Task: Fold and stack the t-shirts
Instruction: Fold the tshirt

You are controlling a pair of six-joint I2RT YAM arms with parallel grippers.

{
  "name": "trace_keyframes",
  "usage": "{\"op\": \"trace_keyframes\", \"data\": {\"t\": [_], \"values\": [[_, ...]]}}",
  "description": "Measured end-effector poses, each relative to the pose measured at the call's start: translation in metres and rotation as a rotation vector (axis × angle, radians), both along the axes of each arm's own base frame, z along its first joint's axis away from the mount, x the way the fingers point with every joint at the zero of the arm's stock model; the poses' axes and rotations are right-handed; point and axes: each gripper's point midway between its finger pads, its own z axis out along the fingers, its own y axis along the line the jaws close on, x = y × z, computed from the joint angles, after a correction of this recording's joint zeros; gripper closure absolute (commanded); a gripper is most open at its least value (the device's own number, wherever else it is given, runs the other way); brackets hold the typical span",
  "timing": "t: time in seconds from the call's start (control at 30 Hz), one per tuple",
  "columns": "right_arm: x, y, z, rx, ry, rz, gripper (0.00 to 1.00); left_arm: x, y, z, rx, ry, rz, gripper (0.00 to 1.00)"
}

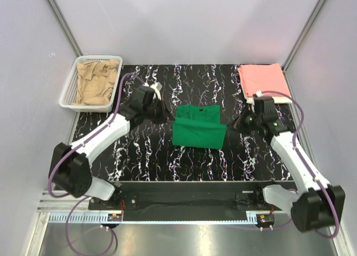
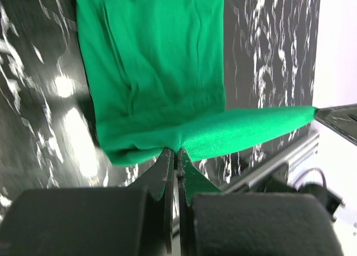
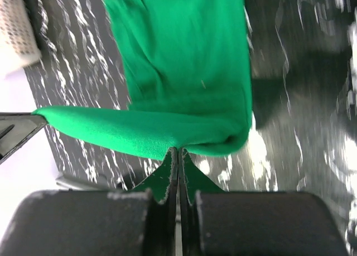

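- As the 2 arms reach in from either side, the bright green t-shirt (image 1: 196,128) sits between them in the middle of the black marbled table (image 1: 145,153), its collar end toward the far wall.
- The left gripper (image 2: 177,153) is clamped tight on one corner of the green cloth. Its own camera shows the 2 fingers pressed together with a pinch of fabric caught at the tips.
- The right gripper (image 3: 178,151) has the opposite corner pinched the same way, with no gap between its fingers and green cloth bunched right at the tips.
- Between the 2 grips, one edge of the shirt runs as a taut, raised band. The rest of the shirt lies on the table beyond it, with soft creases down its length.
- In each wrist view, the dark tip of the other arm's gripper shows at the far end of that band.
- From above, the left gripper sits just beside the shirt's left edge and the right one just beside its right edge.
- The salmon pink t-shirt (image 1: 262,80) lies folded flat in the far right corner of the table, well apart from the green one.
- The tan-beige t-shirt (image 1: 96,80) is crumpled inside the white mesh basket (image 1: 68,94), which stands at the far left corner.
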Motion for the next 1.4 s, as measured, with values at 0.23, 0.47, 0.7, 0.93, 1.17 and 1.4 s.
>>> {"op": "trace_keyframes", "data": {"t": [0.23, 0.47, 0.7, 0.93, 1.17, 1.4], "values": [[0.062, 0.007, 0.017, -0.054, -0.097, 0.049, 1.00, 0.069, 0.004, 0.017, -0.005, -0.045, 0.028, 1.00], [0.111, 0.013, 0.003, -0.087, -0.099, 0.077, 1.00, 0.127, 0.003, 0.012, -0.033, -0.055, 0.013, 1.00], [0.156, 0.007, -0.033, -0.126, -0.050, 0.050, 1.00, 0.181, -0.012, -0.014, -0.088, -0.065, -0.040, 1.00], [0.178, -0.010, -0.064, -0.167, -0.005, -0.004, 1.00, 0.228, -0.038, -0.041, -0.194, -0.088, -0.085, 1.00], [0.208, -0.026, -0.098, -0.186, 0.021, -0.049, 0.95, 0.280, -0.058, -0.068, -0.253, -0.123, -0.076, 0.77], [0.222, -0.039, -0.113, -0.215, 0.030, -0.097, 0.85, 0.298, -0.047, -0.090, -0.247, -0.129, -0.057, 0.60]]}}
